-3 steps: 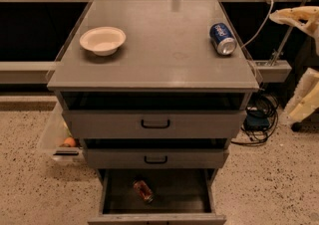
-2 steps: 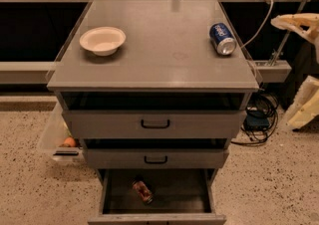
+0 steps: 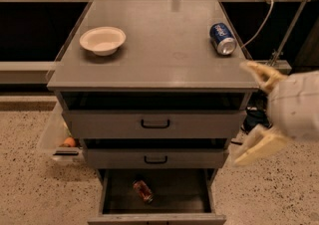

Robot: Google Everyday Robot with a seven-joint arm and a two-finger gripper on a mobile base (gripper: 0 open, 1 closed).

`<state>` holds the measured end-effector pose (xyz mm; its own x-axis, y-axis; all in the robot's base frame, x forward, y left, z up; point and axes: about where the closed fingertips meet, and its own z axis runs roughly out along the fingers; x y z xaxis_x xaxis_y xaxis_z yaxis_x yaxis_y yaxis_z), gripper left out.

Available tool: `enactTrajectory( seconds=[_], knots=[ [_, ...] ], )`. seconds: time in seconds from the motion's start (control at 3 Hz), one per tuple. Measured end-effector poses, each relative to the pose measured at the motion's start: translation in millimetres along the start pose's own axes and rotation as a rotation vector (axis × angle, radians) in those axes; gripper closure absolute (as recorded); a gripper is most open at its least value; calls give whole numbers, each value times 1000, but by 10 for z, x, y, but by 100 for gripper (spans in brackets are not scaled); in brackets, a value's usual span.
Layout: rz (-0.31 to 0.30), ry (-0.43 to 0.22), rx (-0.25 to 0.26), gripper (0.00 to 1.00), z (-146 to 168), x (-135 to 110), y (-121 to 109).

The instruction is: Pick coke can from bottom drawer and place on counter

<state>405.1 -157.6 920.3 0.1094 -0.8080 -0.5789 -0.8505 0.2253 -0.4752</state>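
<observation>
The coke can (image 3: 142, 191), red, lies on its side in the open bottom drawer (image 3: 157, 216), left of the middle of the dark interior. The counter (image 3: 164, 45) is the grey top of the cabinet. My gripper (image 3: 255, 112) is at the right, beside the cabinet's right edge and level with the upper drawers, well above and right of the can. Its two cream fingers (image 3: 262, 73) are spread wide apart and hold nothing.
A white bowl (image 3: 102, 40) sits on the counter's left. A blue soda can (image 3: 222, 38) lies on its right. Two closed drawers with black handles (image 3: 155, 124) are above the open one. A clear bin (image 3: 61, 137) stands on the floor at left. Cables hang at right.
My gripper has swung in from the far right edge towards the cabinet and now appears larger and lower. The can, bowl and drawers have not moved.
</observation>
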Motion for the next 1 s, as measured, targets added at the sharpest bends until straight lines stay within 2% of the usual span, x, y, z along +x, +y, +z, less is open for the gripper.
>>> enactTrajectory(
  seconds=[0.33, 0.67, 1.0],
  knots=[
    [96, -50, -72, 0, 823, 90, 526],
    [204, -56, -209, 0, 1669, 361, 1265],
    [237, -36, -239, 0, 1768, 540, 1531]
  ],
)
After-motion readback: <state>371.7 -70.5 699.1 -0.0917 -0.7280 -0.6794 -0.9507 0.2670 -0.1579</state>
